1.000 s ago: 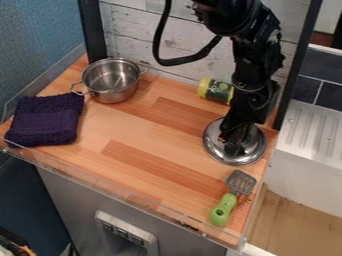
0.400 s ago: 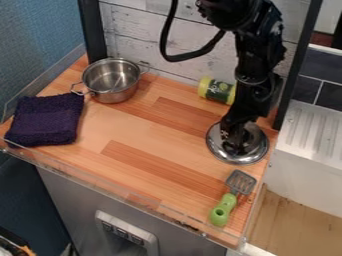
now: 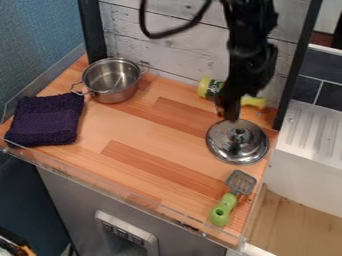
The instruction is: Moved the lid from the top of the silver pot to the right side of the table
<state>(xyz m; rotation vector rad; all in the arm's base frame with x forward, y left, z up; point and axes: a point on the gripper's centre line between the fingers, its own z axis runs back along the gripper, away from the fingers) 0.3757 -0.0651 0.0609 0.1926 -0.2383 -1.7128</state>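
Silver metal is seen at the right of the wooden table [image 3: 153,135], where the round lid [image 3: 252,146] is laid flat, its knob [image 3: 240,133] facing up and left uncovered by the arm. The black gripper [image 3: 231,113] is held pointing down, with its lower end seen at the lid's rear rim and apart from the knob. Whether the gripper is open or closed cannot be told, nor can contact with the rim be made out, but the knob is not gripped.

The silver pot [image 3: 110,92] is placed at the rear left, upright and uncovered, with its inside exposed. In front of it a folded dark purple towel [image 3: 44,120] is set down, near one of the pot's handles. Behind the lid, a container with a yellow end [image 3: 204,87] is laid on its side, partly hidden by the arm. In front of the lid, a spatula is placed, its slotted grey head [image 3: 241,182] turned towards the lid and its green handle [image 3: 223,209] towards the front edge.
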